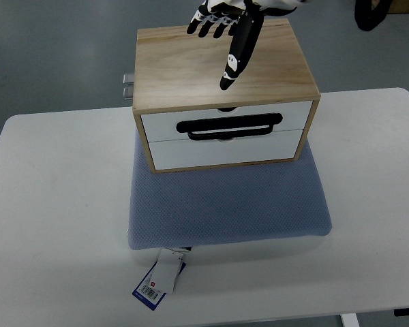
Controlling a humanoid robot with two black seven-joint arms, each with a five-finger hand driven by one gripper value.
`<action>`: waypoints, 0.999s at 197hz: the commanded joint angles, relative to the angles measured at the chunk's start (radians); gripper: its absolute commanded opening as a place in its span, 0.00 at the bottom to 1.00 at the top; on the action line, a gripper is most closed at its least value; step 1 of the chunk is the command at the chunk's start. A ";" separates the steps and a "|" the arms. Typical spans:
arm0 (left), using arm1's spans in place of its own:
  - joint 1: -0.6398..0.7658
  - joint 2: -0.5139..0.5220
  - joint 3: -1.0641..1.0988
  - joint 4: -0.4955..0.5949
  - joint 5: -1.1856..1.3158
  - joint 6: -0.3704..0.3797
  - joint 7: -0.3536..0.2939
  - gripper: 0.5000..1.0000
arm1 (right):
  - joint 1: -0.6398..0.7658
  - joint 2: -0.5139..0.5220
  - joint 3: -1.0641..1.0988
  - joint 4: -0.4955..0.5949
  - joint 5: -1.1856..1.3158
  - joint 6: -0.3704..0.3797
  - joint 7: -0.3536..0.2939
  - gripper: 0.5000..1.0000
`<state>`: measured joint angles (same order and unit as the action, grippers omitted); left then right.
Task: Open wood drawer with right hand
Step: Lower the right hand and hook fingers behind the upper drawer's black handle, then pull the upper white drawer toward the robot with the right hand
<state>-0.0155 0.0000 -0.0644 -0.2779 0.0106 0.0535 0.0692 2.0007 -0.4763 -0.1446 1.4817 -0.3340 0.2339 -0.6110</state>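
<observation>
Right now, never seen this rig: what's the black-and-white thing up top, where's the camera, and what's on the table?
There is one camera, across the table from the robot, looking steeply down at the work. The black-and-white thing is a robot hand with fingers, hanging over the top of the wooden drawer box. Its fingers are spread and hold nothing. Its arm runs out at the top edge, so I cannot tell which arm it is. The box has two white drawer fronts, both shut, with a black handle across them. It stands on a blue-grey cushion with a tag at its near edge, all on a white table. Nothing is held.
</observation>
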 commanded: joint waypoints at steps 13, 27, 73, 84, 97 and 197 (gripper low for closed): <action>0.000 0.000 0.001 0.000 0.000 0.000 0.000 1.00 | -0.043 0.039 -0.015 0.029 0.033 -0.054 0.000 0.86; 0.000 0.000 0.001 0.002 0.000 0.000 0.000 1.00 | -0.062 0.051 -0.013 0.037 0.089 -0.056 0.000 0.86; 0.000 0.000 0.001 0.002 -0.001 0.000 0.001 1.00 | -0.129 0.062 -0.015 0.043 0.121 -0.065 0.000 0.86; 0.000 0.000 0.001 0.002 -0.001 0.000 0.000 1.00 | -0.140 0.062 -0.015 0.043 0.116 -0.067 0.000 0.86; 0.000 0.000 0.000 0.003 -0.001 0.000 0.000 1.00 | -0.158 0.061 -0.016 0.038 0.099 -0.065 0.000 0.87; 0.000 0.000 0.000 0.003 -0.001 0.000 0.000 1.00 | -0.243 0.044 -0.073 0.008 -0.049 -0.038 0.000 0.87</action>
<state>-0.0153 0.0000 -0.0638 -0.2750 0.0091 0.0538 0.0692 1.7741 -0.4324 -0.2152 1.4948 -0.3735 0.1891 -0.6110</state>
